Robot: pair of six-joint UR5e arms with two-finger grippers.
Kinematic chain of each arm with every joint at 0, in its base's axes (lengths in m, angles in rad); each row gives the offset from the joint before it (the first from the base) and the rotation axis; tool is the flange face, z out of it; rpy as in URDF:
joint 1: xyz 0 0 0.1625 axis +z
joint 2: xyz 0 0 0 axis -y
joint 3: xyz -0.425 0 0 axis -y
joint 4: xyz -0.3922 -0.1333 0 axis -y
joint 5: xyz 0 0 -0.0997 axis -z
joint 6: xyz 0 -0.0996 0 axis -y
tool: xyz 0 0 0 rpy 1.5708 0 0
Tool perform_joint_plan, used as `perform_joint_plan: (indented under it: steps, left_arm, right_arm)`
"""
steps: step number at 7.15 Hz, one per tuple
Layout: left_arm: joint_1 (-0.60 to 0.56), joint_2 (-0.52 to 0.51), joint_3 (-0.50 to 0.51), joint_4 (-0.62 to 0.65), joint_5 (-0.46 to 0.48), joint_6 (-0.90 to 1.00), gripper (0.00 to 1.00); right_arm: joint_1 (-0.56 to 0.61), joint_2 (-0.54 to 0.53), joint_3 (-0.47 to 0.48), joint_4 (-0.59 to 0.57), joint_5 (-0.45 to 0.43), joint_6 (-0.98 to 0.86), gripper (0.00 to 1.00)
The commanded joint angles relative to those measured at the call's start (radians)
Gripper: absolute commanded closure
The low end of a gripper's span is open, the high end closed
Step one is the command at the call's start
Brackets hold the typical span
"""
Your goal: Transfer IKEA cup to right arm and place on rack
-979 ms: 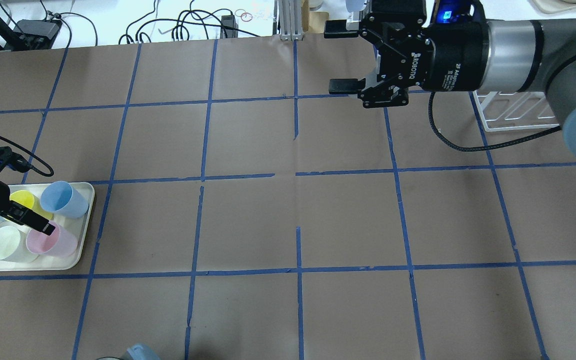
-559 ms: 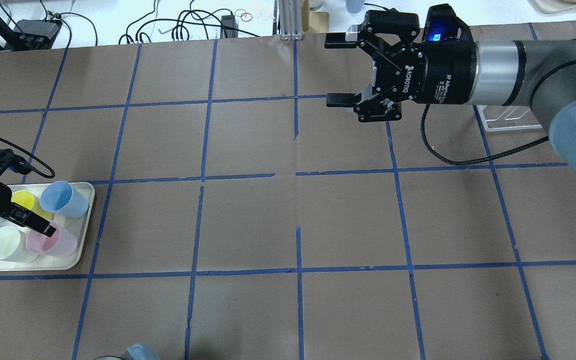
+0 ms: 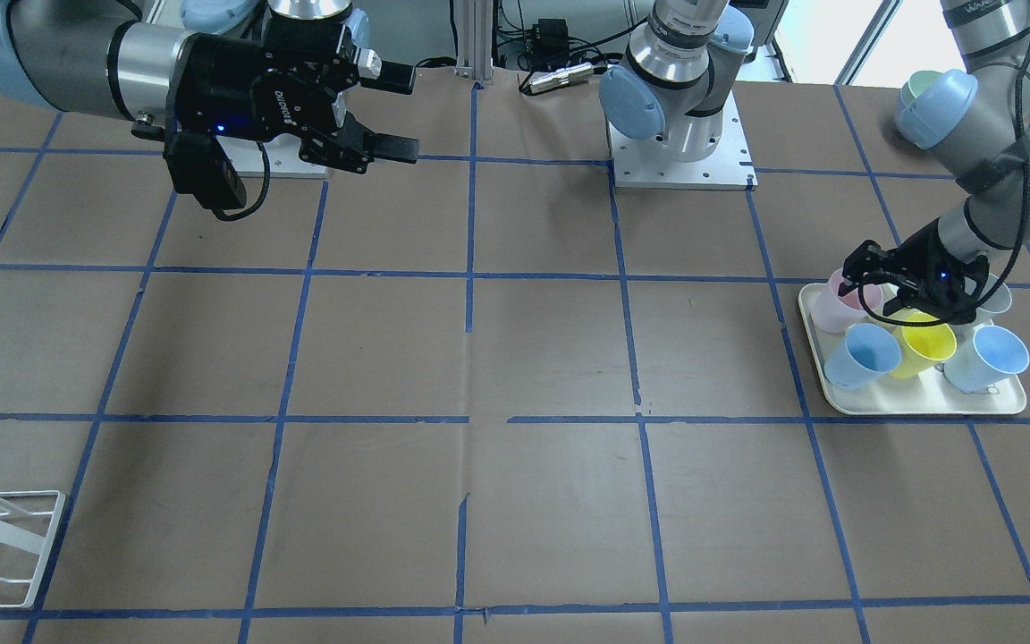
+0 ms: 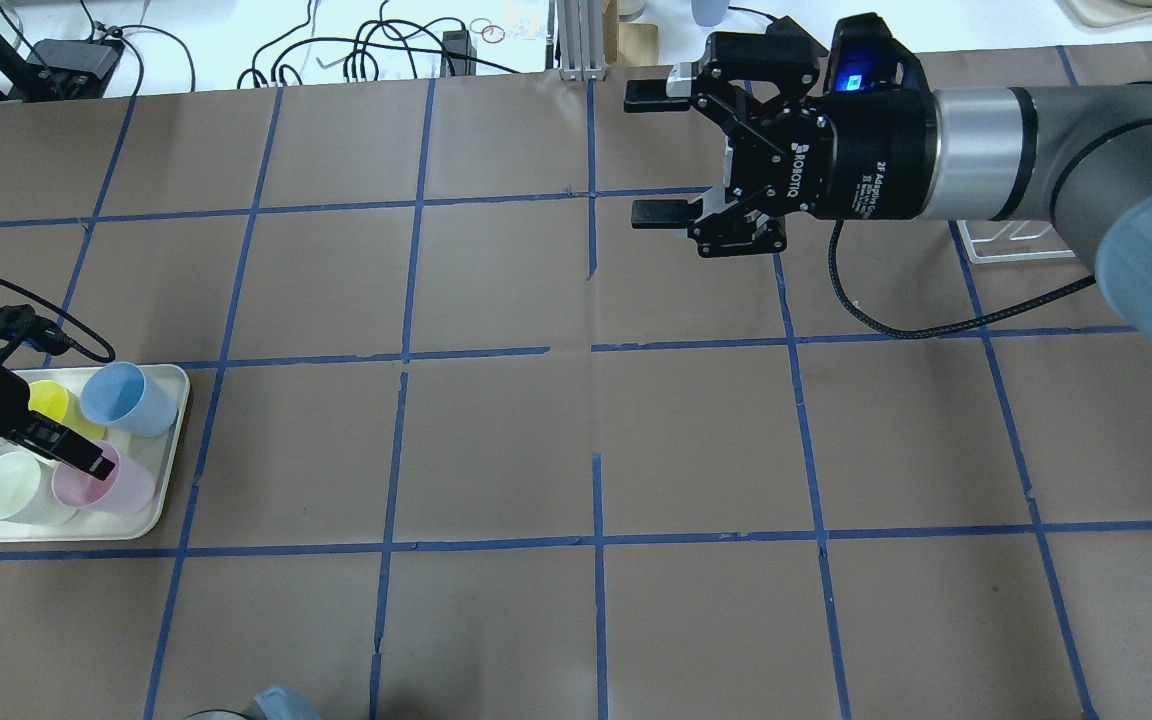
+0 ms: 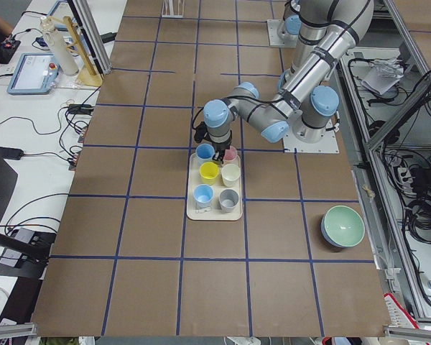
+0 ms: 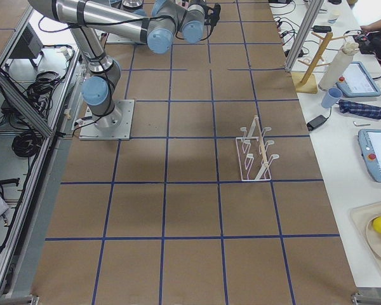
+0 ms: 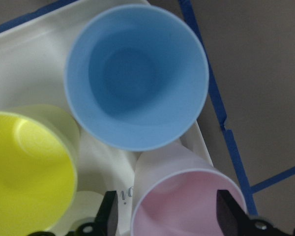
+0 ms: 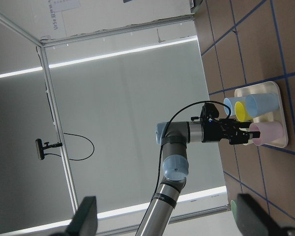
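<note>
IKEA cup (image 4: 121, 487) stands upright on the cream tray (image 4: 172, 440) at the left end of the table (image 4: 496, 440), in the tray's corner toward the table's middle. The right arm (image 4: 1036, 170) reaches over the far side, and the right gripper (image 4: 654, 155) gapes wide and empty, well apart from the cup. The rack (image 6: 254, 152) stands toward the table's right end. The left gripper (image 7: 168, 216) hangs over the cup's mouth, fingers (image 7: 109, 214) spread about rim-wide. I cannot tell whether they touch it. A blue cup (image 7: 137, 73) and a yellow cup (image 7: 24, 177) stand just beside it.
</note>
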Motion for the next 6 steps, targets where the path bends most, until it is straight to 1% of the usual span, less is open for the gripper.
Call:
perform_joint_plan:
  steps: [1,2,3,4,5,6]
  left_arm:
    - [0.000,-0.008,-0.001,0.001,0.019,-0.002,0.35]
    - [0.000,-0.012,0.001,0.003,0.019,-0.005,0.52]
    - [0.000,-0.014,0.001,0.003,0.019,-0.008,0.66]
    - [0.000,-0.014,0.001,0.003,0.019,-0.012,0.89]
    - [0.000,-0.012,0.001,0.001,0.019,-0.014,1.00]
    - [0.000,-0.011,0.001,-0.002,0.019,-0.016,1.00]
  right_arm:
    - [0.005,0.000,0.000,0.000,0.079,-0.022,0.00]
    - [0.005,0.002,0.002,0.004,0.077,-0.022,0.00]
    - [0.005,0.002,0.004,0.005,0.073,-0.022,0.00]
    - [0.005,0.005,0.005,0.005,0.071,-0.022,0.00]
    - [0.005,0.007,0.004,0.005,0.071,-0.022,0.00]
    - [0.005,0.005,0.004,0.008,0.071,-0.022,0.00]
